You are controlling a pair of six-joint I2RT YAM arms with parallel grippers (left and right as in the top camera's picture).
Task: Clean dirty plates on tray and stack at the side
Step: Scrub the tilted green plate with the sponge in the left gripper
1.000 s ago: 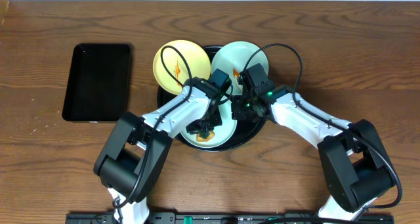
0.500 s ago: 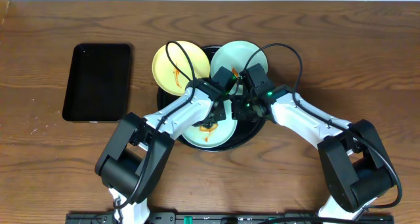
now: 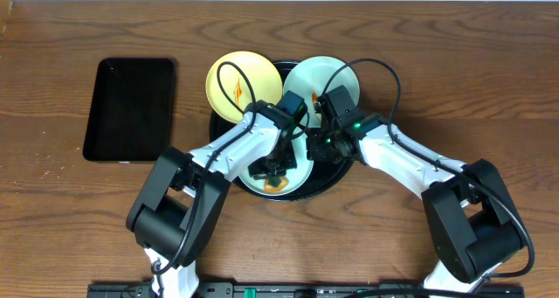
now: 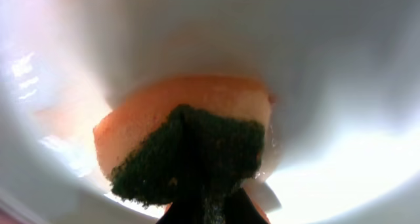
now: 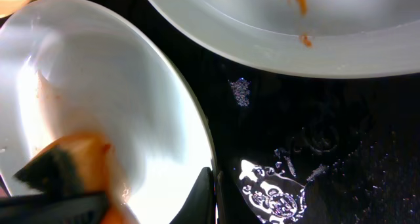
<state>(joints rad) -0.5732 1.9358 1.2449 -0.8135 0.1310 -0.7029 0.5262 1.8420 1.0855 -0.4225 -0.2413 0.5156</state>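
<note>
Though overhead is barely showing it, sponge [image 4: 190,119]: my left gripper [image 4: 203,207] is clamping it.
Right gripper [image 5: 211,191]: pinching rim of the near plate [image 5: 118,73].

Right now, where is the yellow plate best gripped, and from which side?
Pinch the yellow plate at its far-left rim, coming from the left. That edge seems to overhang the tray, so a finger can probably slip under. The other sides are hemmed in by the blue plate and the left arm.
</note>
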